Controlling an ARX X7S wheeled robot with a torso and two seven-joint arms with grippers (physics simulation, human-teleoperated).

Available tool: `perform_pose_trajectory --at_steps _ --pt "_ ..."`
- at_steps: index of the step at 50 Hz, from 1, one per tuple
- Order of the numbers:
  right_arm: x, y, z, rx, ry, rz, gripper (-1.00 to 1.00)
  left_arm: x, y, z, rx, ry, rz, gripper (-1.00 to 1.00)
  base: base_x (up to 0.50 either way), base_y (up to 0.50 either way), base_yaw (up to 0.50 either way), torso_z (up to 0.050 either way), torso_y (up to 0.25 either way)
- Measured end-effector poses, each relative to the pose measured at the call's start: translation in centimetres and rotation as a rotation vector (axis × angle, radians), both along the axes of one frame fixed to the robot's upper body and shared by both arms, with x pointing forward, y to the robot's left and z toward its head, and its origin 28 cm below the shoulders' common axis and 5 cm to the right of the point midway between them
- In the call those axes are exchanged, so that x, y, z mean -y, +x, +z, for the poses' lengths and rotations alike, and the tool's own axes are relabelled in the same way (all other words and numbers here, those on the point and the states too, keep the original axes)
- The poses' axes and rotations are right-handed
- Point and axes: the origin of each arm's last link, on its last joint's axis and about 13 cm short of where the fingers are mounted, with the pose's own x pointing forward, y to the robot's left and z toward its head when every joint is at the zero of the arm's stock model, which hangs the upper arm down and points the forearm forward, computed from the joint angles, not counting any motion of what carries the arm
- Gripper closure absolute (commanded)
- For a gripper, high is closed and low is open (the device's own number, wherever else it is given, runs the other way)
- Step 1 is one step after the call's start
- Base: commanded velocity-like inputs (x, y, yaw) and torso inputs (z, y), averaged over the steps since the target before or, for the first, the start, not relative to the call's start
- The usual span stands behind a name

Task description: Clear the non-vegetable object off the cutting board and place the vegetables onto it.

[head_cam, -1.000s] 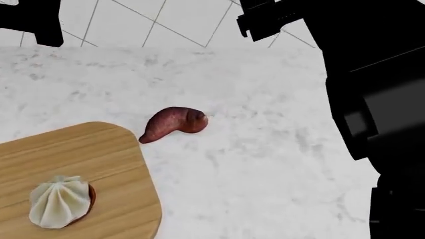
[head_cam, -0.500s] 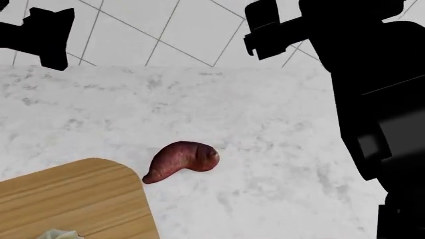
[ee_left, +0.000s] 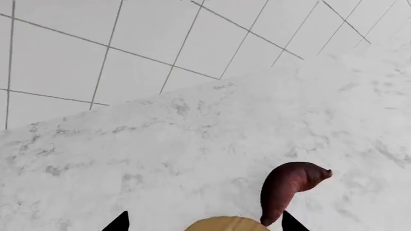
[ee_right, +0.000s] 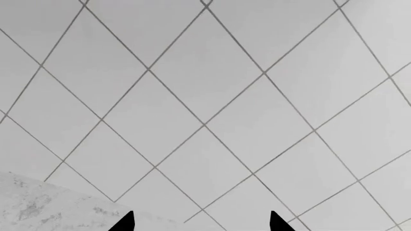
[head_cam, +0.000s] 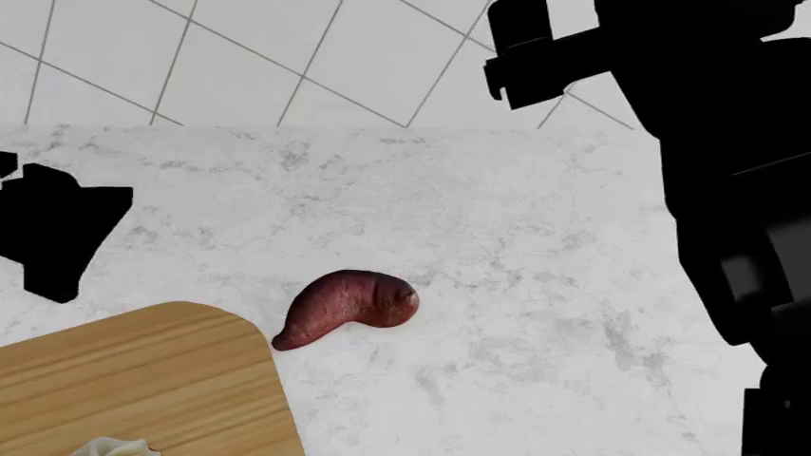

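The reddish-purple sweet potato (head_cam: 345,306) lies on the marble counter just off the far right corner of the wooden cutting board (head_cam: 140,380). The cream-white pleated dome (head_cam: 112,446) barely shows at the board's near edge. In the left wrist view the sweet potato (ee_left: 287,186) and the board's corner (ee_left: 226,224) show between my open fingertips. My left gripper (head_cam: 57,233) hovers over the counter left of the sweet potato, open and empty. My right gripper (head_cam: 533,47) is raised at the back, open, facing the tiled wall. The beet is out of view.
The white marble counter (head_cam: 533,285) runs back to a tiled wall (head_cam: 317,57). My right arm (head_cam: 735,190) fills the right side of the head view. The right wrist view shows wall tiles and a corner of the counter (ee_right: 38,202).
My left gripper has come down from the upper left over the counter, nearer the board. The head view tilted up earlier, so the dome slid to the frame's bottom edge.
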Motion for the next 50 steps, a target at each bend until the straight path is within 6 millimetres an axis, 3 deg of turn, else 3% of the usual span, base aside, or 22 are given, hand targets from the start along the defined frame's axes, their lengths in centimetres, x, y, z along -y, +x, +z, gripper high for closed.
perform_pose_trajectory --at_steps 18,50 --pt "-0.1 0.0 -0.2 -0.008 0.002 0.002 -1.0 -0.5 -3.0 -0.5 -0.224 0.024 0.02 -1.0 0.0 0.0 0.0 0.0 0.0" --pt "0.2 -0.2 -0.8 -0.023 -0.004 0.004 -1.0 0.3 -3.8 -3.0 -0.375 0.047 -0.031 -1.0 0.0 0.0 0.0 0.0 0.0"
